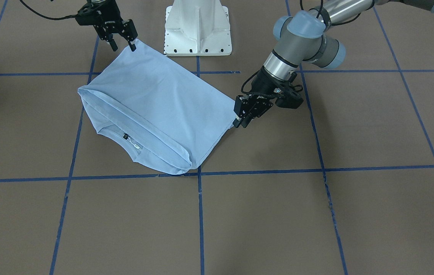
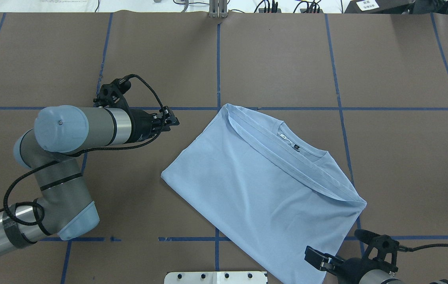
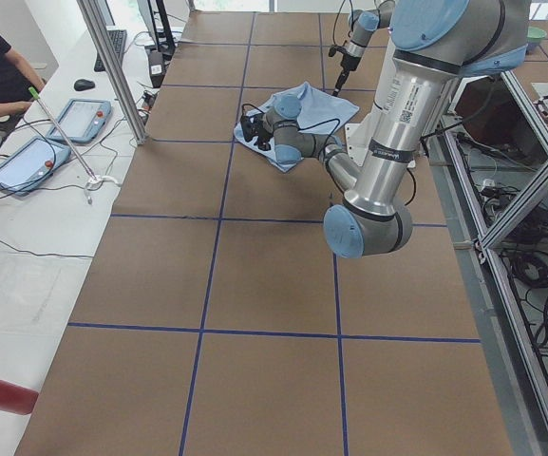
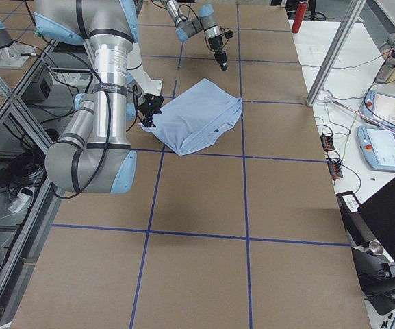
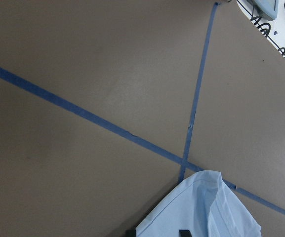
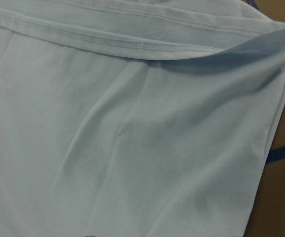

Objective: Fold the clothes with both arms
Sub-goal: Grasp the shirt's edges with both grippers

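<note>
Shirt first: the light blue T-shirt lies folded in half on the bench, close to the robot-side edge and about midway along it, just in front of the white pedestal base. Its folded edge faces the robot. The hem lies doubled over just short of the collar, and the neck label sits toward your edge. You see the right pincer at one end of the fold, spread apart and pointing down, both fingertips hovering above the corner of the cloth. The left pincer is at the other end of the fold, tilted down toward that corner. Its wrist view shows two fingertips apart, but you cannot tell whether they touch the fabric. You also see blue tape lines crossing the bench, and one crossing lies right at the shirt corner nearest you.
</note>
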